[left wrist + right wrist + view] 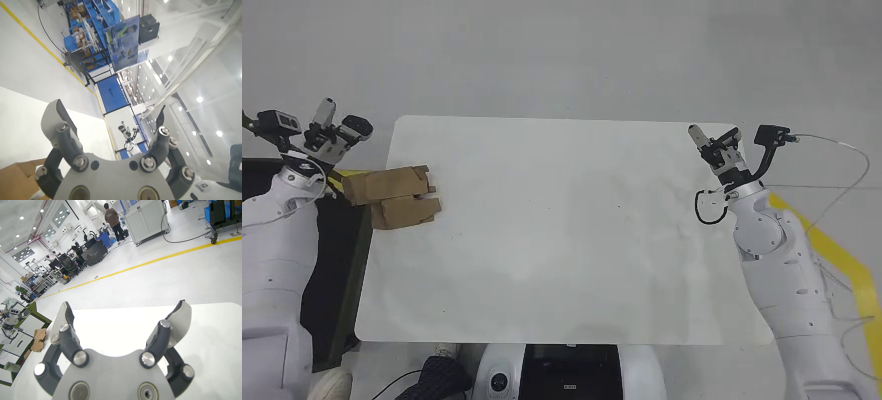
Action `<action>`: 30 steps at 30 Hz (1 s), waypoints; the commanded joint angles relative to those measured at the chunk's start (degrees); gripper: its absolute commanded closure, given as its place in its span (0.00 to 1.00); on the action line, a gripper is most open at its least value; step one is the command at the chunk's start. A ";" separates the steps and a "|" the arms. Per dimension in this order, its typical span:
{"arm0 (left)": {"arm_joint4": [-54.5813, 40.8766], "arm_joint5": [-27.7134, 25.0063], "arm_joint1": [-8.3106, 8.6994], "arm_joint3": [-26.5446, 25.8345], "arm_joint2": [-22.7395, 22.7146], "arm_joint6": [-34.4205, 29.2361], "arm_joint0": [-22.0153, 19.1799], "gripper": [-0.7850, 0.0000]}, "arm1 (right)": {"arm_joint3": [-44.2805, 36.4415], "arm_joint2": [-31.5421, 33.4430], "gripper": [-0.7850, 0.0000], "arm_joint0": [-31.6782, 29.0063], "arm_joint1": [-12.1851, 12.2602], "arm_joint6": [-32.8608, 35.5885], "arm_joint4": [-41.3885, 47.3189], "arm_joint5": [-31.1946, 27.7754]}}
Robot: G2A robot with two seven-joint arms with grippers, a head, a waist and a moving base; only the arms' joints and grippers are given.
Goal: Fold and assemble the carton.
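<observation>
Cardboard carton, one; spread tools, two

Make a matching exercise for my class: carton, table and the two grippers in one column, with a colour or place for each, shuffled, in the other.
1. carton
2. table
3. left gripper
4. right gripper

A. white
B. open, at the table end far from the carton
C. brown
D. open, close to the carton

Pairs: 1-C, 2-A, 3-D, 4-B
</observation>
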 commanded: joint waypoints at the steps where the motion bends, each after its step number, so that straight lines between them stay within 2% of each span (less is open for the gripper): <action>1: -0.06 1.94 0.34 0.94 -1.13 0.58 0.03 0.00 | 0.00 0.00 0.00 0.00 0.00 0.00 0.00 0.00; 4: -0.30 3.72 0.95 4.39 -3.10 1.26 -0.61 0.00 | 0.00 0.00 0.00 0.00 0.00 0.00 0.00 0.00; 20: 4.03 0.83 2.66 16.97 -6.87 4.00 -2.29 0.00 | 0.00 0.00 0.00 0.00 0.00 0.00 0.00 0.00; 30: 6.63 -1.02 3.12 23.14 -7.88 11.22 -1.10 0.00 | 0.00 0.00 0.00 0.00 0.00 0.00 0.00 0.00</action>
